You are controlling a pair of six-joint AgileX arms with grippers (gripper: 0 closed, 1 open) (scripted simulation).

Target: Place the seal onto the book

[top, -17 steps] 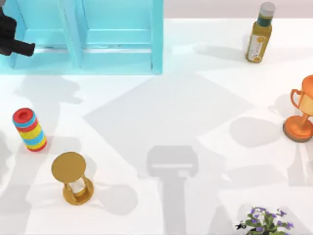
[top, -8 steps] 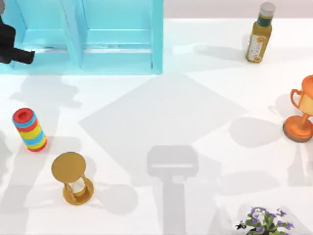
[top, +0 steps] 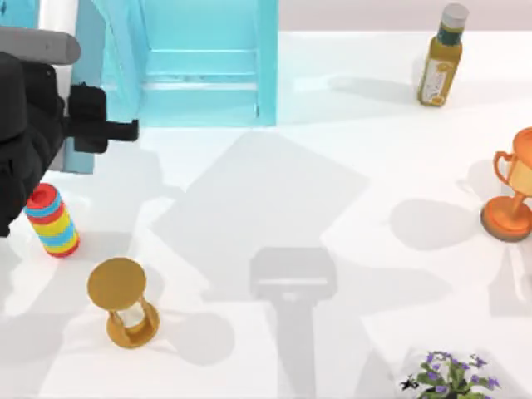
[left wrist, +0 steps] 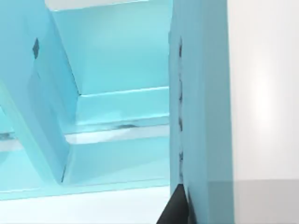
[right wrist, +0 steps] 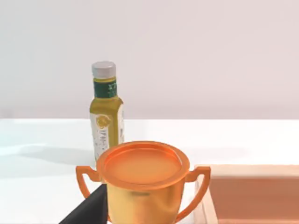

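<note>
Apart from the blue-grey and white thing in my left gripper, no seal or book is in view. My left gripper (top: 126, 130) hangs at the table's left side, in front of the cyan shelf unit (top: 199, 62), pointing right; its black arm covers the shelf's left part. The left wrist view looks at the held thing from close by, with the shelf behind it. My right arm's wrist view faces the orange trophy cup (right wrist: 142, 179), with a dark part of that gripper low beside the cup.
A striped red, blue and yellow cylinder (top: 51, 220) and an orange-brown hourglass (top: 123, 302) stand at the left. A yellow bottle (top: 440, 58) is at the back right, the trophy (top: 511, 195) at the right edge, a plant (top: 453, 376) at the front.
My left arm has swung from the far left corner out to the right and now looms large over the shelf's left end. The big diamond-shaped shadow on the table has shifted slightly.
</note>
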